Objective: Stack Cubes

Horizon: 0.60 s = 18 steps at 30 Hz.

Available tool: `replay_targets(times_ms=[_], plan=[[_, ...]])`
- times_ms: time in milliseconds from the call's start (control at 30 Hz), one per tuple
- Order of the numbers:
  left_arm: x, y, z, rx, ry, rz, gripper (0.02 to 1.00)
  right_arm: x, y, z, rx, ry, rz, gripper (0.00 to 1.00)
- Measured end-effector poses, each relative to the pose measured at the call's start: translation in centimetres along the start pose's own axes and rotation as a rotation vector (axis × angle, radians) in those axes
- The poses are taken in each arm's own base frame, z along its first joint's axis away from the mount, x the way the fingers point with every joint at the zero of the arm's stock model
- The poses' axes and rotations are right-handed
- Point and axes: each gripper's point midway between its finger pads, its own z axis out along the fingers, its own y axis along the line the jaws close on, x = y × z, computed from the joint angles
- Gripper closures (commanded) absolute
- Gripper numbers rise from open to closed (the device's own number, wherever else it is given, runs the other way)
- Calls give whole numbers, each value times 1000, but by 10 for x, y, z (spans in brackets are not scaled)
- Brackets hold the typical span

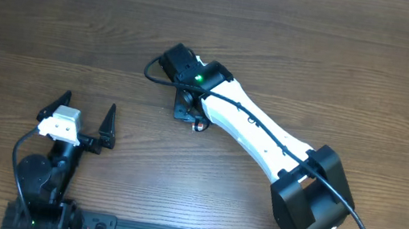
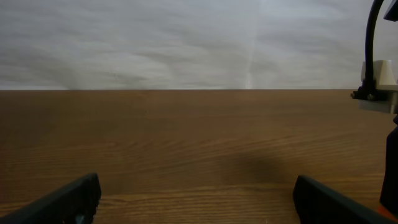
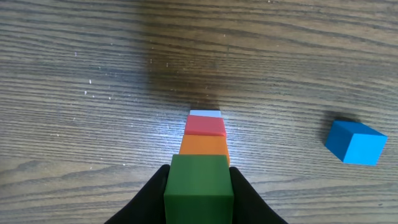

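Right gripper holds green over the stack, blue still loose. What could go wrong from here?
1. The green cube looks slightly off-centre over the orange cube; released so, it may overhang or tip.
2. The right gripper straddles a narrow stack, with the red cube and a pale cube below; opening or retreating might knock it over.
3. The blue cube lies apart on the table; adding it later would likely raise that risk.
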Motion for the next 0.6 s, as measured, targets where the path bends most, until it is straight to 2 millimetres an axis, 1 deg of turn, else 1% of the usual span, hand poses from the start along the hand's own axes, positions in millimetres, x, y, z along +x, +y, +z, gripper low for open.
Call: replay_targets(times_ms=[100,267,333,400,433,467,500,600], plan=[[0,0,0,0,0,0,20,0,0,0,0,0,0,654],[0,0,0,0,0,0,18,0,0,0,1,1,-1,608],[0,0,0,0,0,0,18,1,0,1,1,1,-1,553],[0,0,0,0,0,0,18,1,-1,1,2,2,0,406],[0,0,0,0,0,0,18,1,-1,2,2,3,0,198],[0,0,0,0,0,0,18,1,-1,2,2,3,0,40],[0,0,0,0,0,0,20,1,-1,2,1,1,0,7],[0,0,0,0,0,0,18,-2,2,2,-8,-9,-3,7]])
